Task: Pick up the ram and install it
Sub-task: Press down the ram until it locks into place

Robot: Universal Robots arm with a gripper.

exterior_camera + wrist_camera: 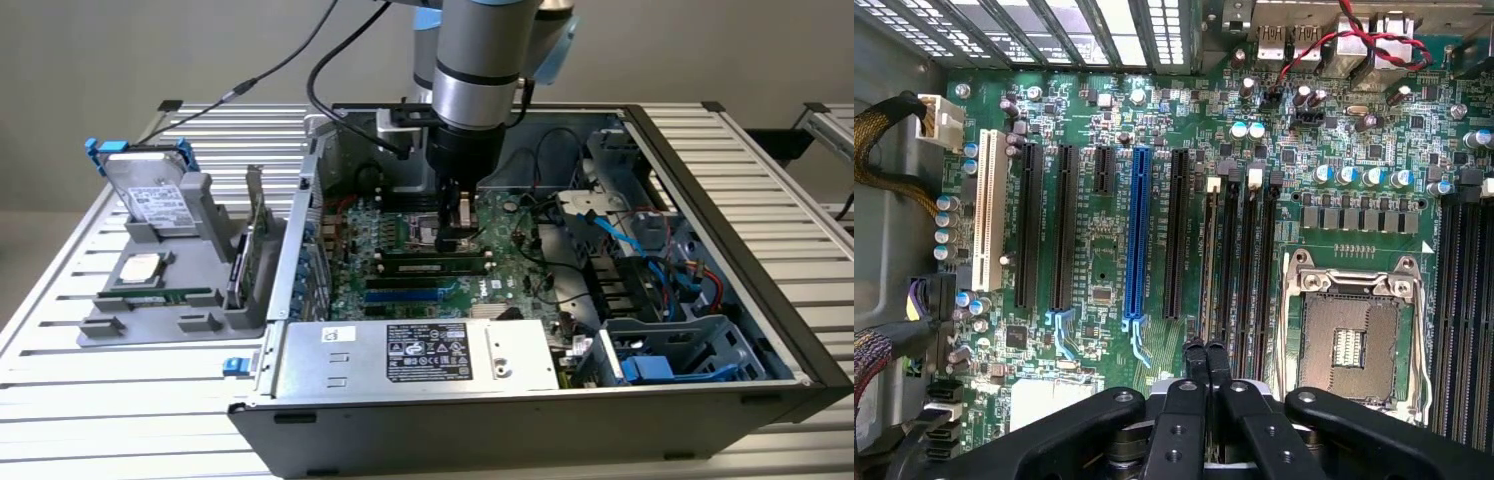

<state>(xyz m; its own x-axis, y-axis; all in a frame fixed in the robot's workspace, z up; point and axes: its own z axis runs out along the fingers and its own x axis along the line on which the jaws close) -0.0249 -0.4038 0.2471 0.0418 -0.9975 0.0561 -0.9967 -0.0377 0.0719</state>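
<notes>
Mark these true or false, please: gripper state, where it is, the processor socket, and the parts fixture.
1. The gripper is shut. True.
2. It hangs over the motherboard inside the open computer case. True.
3. The processor socket holds a chip. False: the socket is empty, and a silver processor lies on the grey fixture.
4. The grey fixture stands to the exterior view's right of the case. False: it stands to the left.
</notes>
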